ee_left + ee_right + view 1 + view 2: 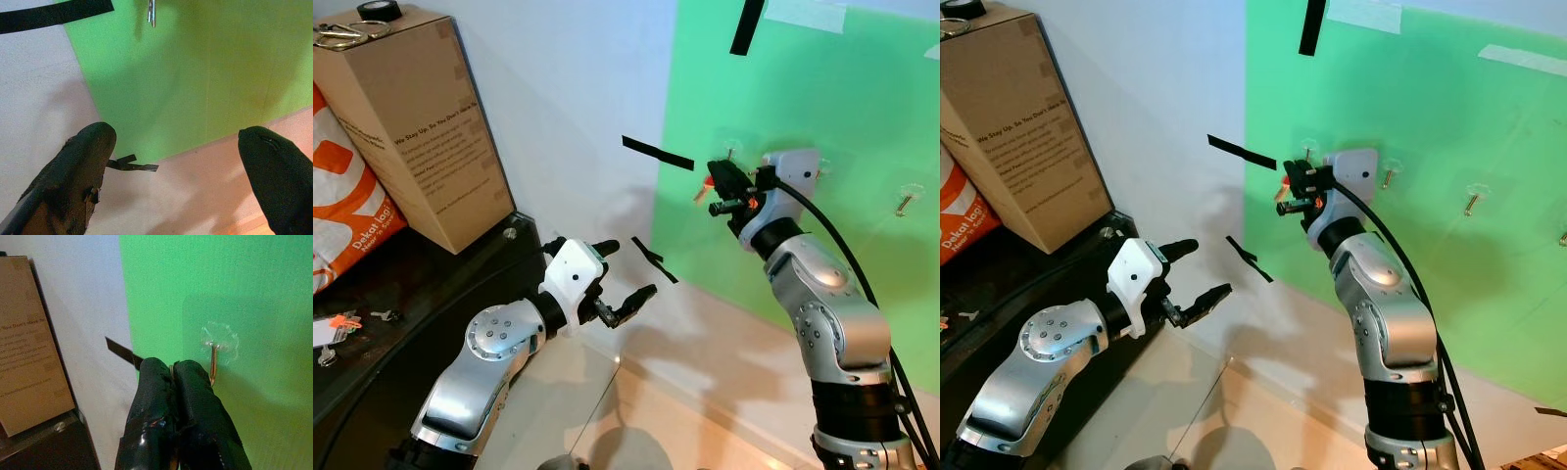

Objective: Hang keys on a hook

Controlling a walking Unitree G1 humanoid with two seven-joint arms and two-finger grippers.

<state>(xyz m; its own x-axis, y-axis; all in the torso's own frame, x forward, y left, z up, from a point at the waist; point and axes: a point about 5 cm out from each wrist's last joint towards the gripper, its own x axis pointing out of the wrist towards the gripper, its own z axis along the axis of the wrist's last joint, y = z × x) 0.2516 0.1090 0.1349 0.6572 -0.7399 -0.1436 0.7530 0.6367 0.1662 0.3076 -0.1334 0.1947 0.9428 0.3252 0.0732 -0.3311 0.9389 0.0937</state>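
Our right gripper [173,369] pinches the thin metal key ring [171,371] tight, right beside the small clear stick-on hook [213,363] on the green wall sheet [862,117]. We should lift the ring over the hook's tip slowly, then lower it. Our left gripper [625,269] waits wide open near the grey wall [558,98], so there is room.
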